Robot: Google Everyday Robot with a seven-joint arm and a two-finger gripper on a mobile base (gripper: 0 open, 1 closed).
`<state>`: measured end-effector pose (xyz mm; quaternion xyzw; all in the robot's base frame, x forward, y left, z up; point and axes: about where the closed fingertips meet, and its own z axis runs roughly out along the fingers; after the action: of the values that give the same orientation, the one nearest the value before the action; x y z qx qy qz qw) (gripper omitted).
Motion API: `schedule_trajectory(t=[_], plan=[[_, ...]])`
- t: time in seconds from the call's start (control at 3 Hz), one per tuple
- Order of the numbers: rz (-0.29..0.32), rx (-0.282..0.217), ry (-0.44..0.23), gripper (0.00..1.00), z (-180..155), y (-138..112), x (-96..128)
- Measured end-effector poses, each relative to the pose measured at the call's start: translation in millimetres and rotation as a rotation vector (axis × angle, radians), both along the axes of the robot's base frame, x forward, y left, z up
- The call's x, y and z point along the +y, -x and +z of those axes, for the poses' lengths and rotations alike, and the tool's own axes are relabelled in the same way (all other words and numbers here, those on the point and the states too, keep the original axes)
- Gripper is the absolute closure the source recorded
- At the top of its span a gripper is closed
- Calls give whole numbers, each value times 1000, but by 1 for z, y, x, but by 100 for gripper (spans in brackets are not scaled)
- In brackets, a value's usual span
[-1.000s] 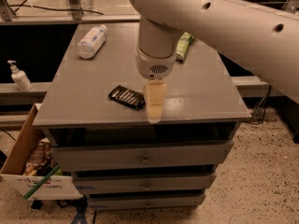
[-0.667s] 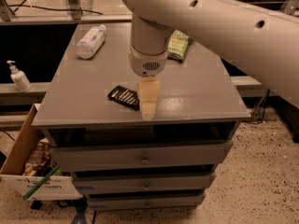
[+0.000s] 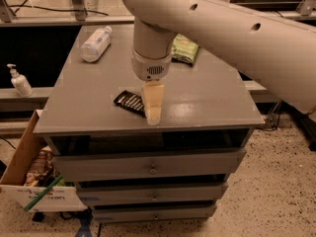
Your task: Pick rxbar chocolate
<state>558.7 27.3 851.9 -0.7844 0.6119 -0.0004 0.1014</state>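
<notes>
Leftward goes the gripper (image 3: 153, 106) since a second ago, now at the right end of the rxbar chocolate (image 3: 128, 100), which lies flat near the cabinet top's (image 3: 212, 102) front edge. Spread or closed? Cannot tell. Best to centre over the bar, straddle its narrow width, then descend. The white bottle (image 3: 96, 43) and green bag (image 3: 184, 49) sit far back, well clear.

My gripper (image 3: 153, 115) hangs over the front of the cabinet top (image 3: 207, 98) and covers the right end of the rxbar chocolate (image 3: 128, 100), whose lettering I can't read. The arm (image 3: 222, 23) hides part of the green bag (image 3: 186, 49) and runs off the top and right edges. The left edge cuts the cardboard box (image 3: 19, 156).
</notes>
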Motion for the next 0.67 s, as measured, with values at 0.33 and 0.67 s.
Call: schedule_trajectory(t=[0.33, 0.67], plan=[[4, -1, -1, 0, -12, -12, 2], [6, -10, -4, 0, -5, -6, -1]])
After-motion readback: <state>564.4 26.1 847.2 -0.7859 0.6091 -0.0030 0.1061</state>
